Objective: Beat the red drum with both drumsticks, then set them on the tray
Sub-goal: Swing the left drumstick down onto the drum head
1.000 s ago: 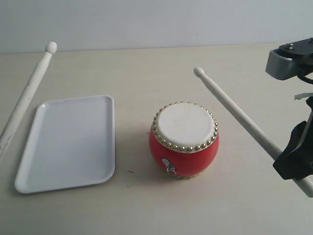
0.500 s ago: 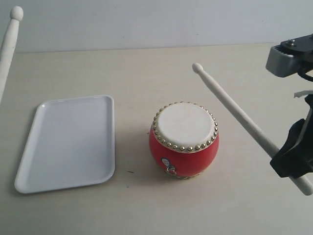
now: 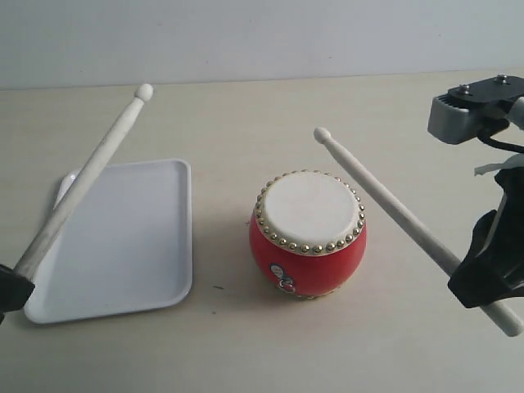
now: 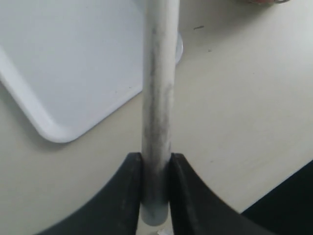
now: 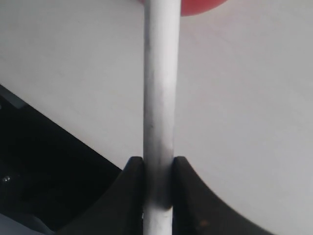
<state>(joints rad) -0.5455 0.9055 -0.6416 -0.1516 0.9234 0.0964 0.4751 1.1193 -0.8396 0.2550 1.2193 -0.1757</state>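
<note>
- Two drumsticks (image 3: 86, 192) are hovering off the red drum (image 3: 309, 246); left gripper (image 4: 156, 164) and right gripper (image 5: 158, 169) are clenching one each;
- neither is lying on the tray (image 3: 139, 246); stowing is apparently remaining.

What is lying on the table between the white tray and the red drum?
Nothing. The exterior view shows only bare table between the tray and the red drum.
</note>
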